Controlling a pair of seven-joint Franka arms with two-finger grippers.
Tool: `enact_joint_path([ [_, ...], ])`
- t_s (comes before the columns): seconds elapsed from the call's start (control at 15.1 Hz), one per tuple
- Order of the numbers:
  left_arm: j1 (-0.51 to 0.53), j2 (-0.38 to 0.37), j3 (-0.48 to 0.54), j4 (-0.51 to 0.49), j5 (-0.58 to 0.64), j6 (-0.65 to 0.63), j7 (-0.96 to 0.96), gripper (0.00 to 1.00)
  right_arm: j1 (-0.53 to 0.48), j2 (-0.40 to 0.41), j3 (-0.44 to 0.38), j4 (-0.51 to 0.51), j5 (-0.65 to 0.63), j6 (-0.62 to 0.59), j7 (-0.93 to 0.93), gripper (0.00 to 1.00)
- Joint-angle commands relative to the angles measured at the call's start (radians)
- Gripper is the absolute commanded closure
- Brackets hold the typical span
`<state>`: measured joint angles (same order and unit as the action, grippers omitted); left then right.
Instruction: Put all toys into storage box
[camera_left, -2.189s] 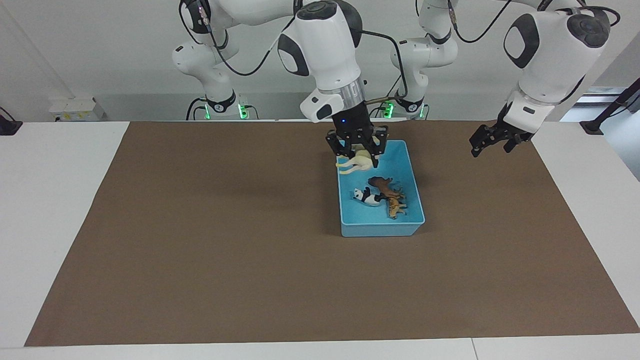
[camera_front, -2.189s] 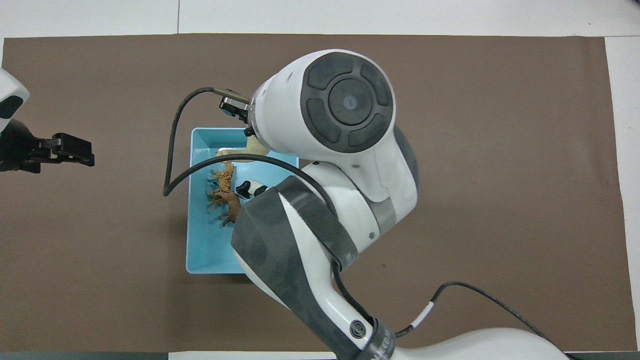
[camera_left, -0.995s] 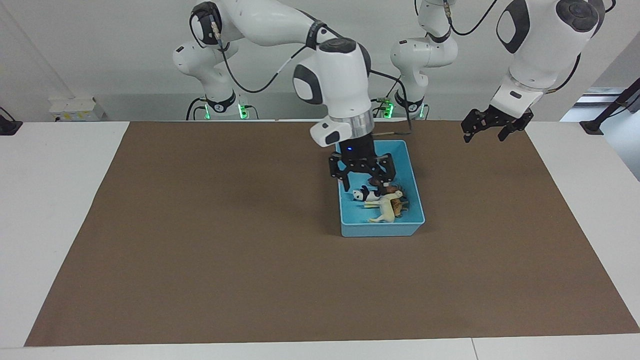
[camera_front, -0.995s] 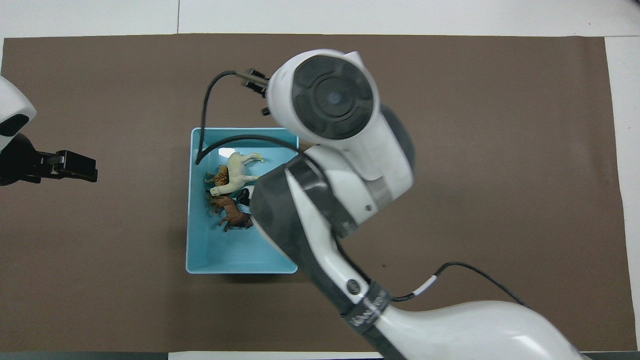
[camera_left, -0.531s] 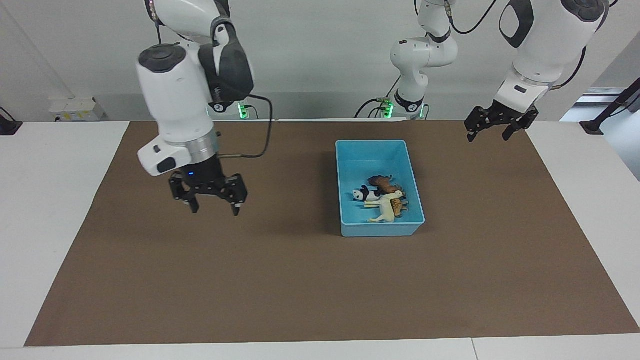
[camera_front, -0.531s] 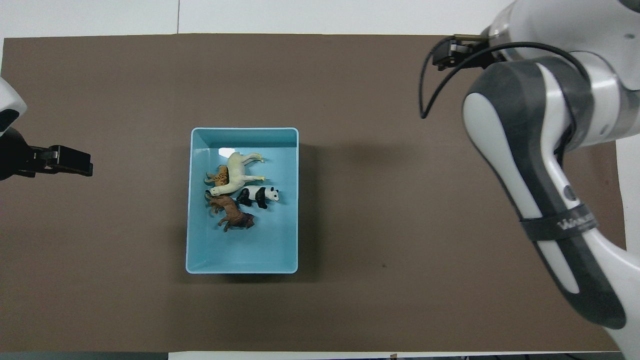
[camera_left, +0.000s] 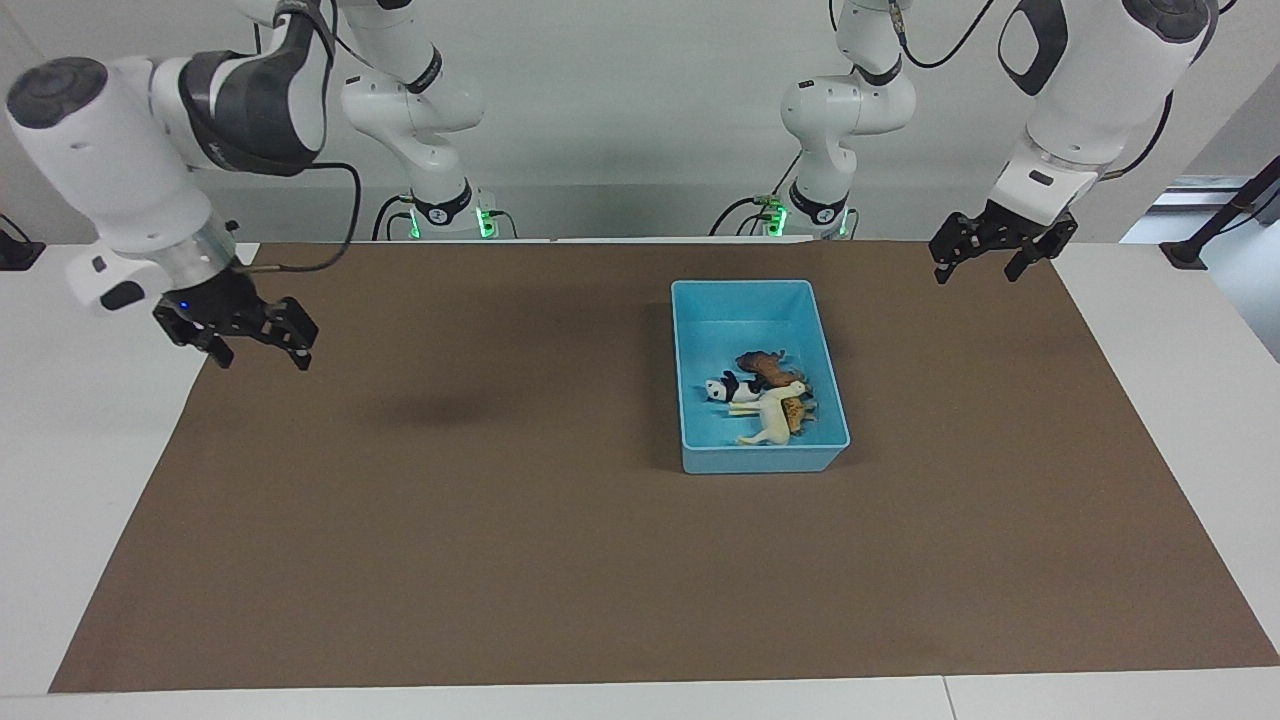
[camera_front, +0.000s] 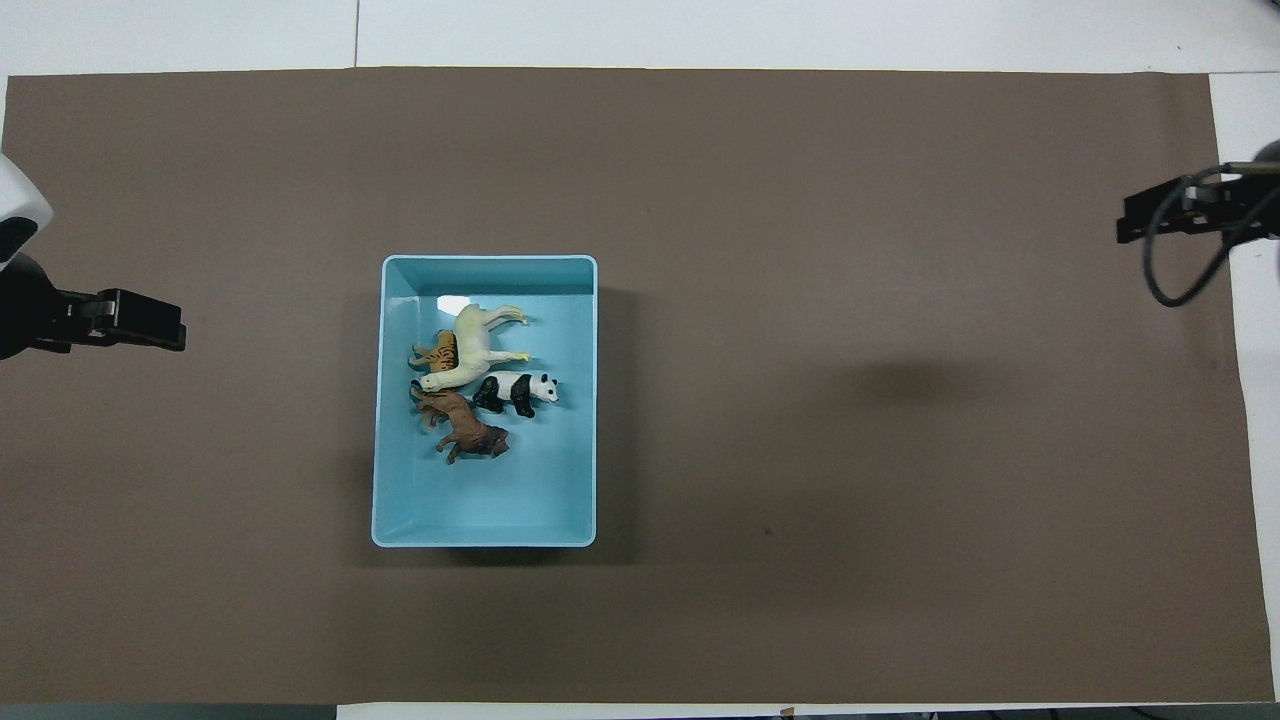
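storage box (camera_left: 757, 458) holds four toys (camera_front: 478, 380) | left fingers (camera_left: 940, 276), right fingers (camera_left: 300, 358) released

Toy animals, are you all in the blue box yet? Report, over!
Both grippers, left and right, open, empty, over the mat's ends. Four plastic animal figurines inside the light blue rectangular bin. Nothing in the way.

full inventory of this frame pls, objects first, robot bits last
storage box: 1, light blue, on the brown mat toward the left arm's end
cream toy: 1, cream-white, in the box, lying partly on the tiger
tiger: 1, orange striped, in the box, mostly covered
panda: 1, black-and-white, in the box
brown toy: 1, dark brown, in the box
mat: 1, brown, covering the white table
left claw: black, empty, open, over its mat edge
right claw: black, empty, open, over its mat edge
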<state>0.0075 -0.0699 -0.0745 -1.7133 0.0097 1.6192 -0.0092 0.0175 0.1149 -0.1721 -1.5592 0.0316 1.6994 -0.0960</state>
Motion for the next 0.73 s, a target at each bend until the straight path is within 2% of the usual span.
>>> enact_joint_path([
  [0.0,0.0,0.007,0.004,0.026,-0.011,-0.004,0.009,0.0,-0.044,-0.133,0.028,-0.059,-0.015,-0.096,-0.03,0.0],
  [0.13,-0.001,0.032,0.005,0.057,-0.011,-0.024,0.009,0.0,-0.047,-0.164,0.028,-0.027,-0.019,-0.156,-0.028,0.0],
  [0.27,-0.011,0.038,0.005,0.057,-0.011,-0.022,0.009,0.0,-0.073,-0.147,0.029,0.056,-0.024,-0.294,-0.031,0.0],
  [0.33,-0.014,0.036,0.005,0.057,-0.013,-0.028,0.009,0.0,-0.077,-0.146,0.037,0.056,-0.033,-0.317,-0.033,0.0],
  [0.66,-0.014,0.025,0.005,0.043,-0.011,-0.033,0.017,0.0,-0.087,-0.15,0.063,0.047,-0.082,-0.304,-0.062,0.0],
])
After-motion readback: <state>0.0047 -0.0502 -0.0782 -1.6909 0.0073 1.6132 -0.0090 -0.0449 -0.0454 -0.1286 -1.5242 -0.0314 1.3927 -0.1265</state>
